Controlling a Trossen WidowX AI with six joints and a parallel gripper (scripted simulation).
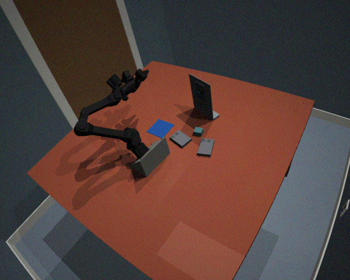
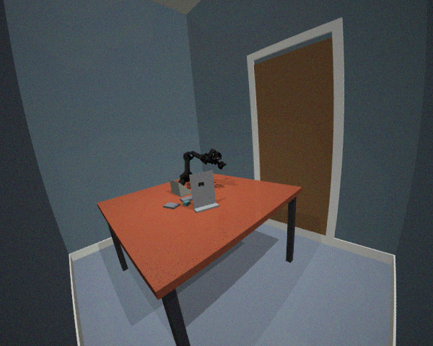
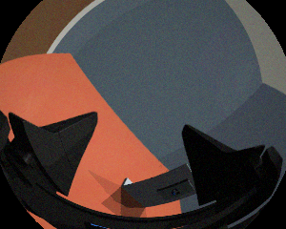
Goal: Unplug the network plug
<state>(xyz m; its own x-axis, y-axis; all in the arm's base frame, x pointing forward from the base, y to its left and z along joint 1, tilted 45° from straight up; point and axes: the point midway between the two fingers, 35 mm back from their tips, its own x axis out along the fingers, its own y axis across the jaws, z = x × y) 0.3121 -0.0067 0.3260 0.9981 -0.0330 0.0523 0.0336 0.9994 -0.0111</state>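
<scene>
The upright panel (image 1: 203,104) (image 2: 206,195) (image 3: 145,193) stands on the table, dark on its front and grey on its back. A small bluish detail (image 1: 197,93) (image 3: 175,192) shows at the socket area on its front; plug and tab are too small and dark to make out. The marked square (image 1: 160,128) is a flat blue patch between the arm's base and the panel, with nothing on it. My gripper (image 1: 146,73) (image 2: 223,164) (image 3: 141,123) is open and empty, raised high above the table and well away from the panel.
A beige-grey angled board (image 1: 155,158) (image 2: 178,187) stands in front of the arm's base. Two flat grey boxes (image 1: 180,139) (image 1: 205,147) and a teal block (image 1: 198,131) (image 2: 186,202) lie between that board and the upright panel.
</scene>
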